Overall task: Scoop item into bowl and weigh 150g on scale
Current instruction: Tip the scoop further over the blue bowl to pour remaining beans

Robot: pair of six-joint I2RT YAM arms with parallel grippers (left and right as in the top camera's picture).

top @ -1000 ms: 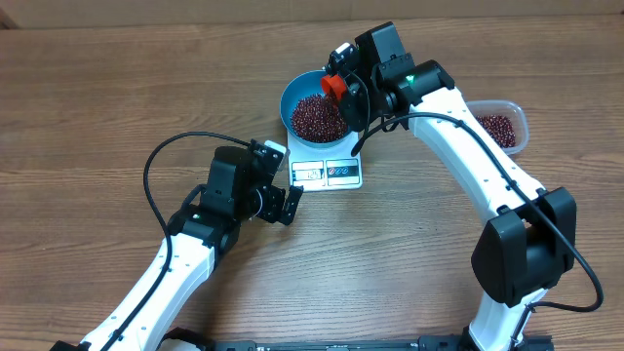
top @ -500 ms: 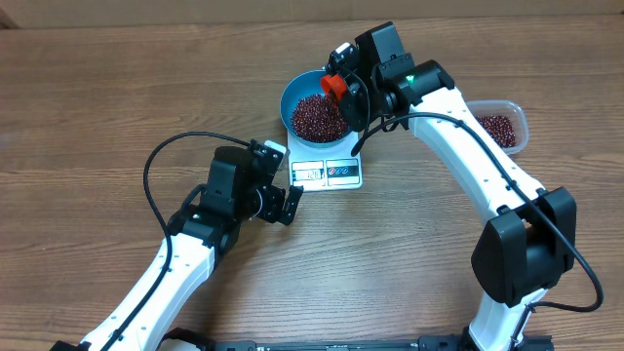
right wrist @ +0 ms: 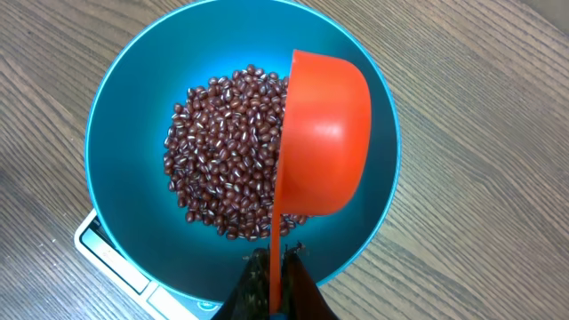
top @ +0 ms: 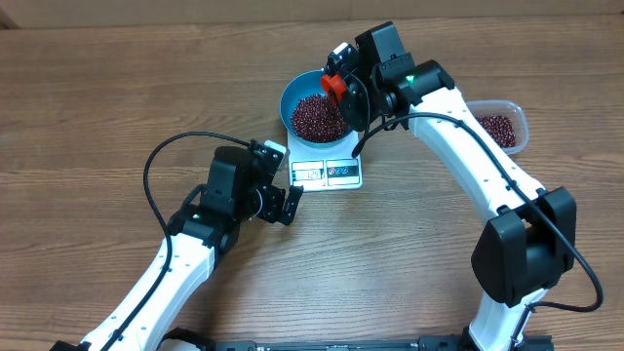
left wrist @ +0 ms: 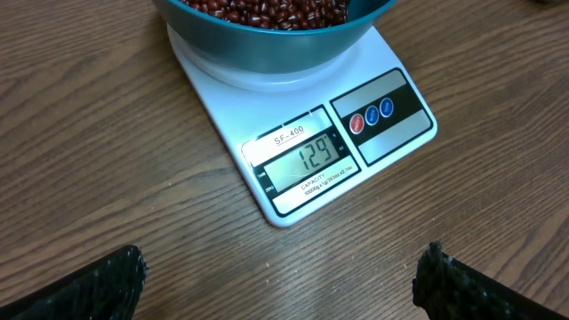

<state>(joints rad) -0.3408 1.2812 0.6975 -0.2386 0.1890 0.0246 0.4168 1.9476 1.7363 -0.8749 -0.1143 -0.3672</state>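
Observation:
The blue bowl [top: 292,96] stands on the white scale [top: 328,174], holding a heap of dark red-brown beans [top: 317,118]. My right gripper [top: 349,90] is shut on the handle of a red scoop [top: 333,86] above the bowl's right side. In the right wrist view the scoop [right wrist: 324,142] is tipped on its side over the beans [right wrist: 222,169] inside the bowl [right wrist: 124,116], with the gripper [right wrist: 276,267] clamped on the thin handle. My left gripper [top: 283,200] is open just left of the scale's front. In its view the scale [left wrist: 302,142] reads 129, and the fingers [left wrist: 98,284] stand wide apart over bare wood.
A clear plastic tub [top: 501,127] with more beans sits at the right, beside the right arm. The left arm's black cable [top: 161,161] loops over the table to the left. The table's far edge [top: 195,21] runs along the top.

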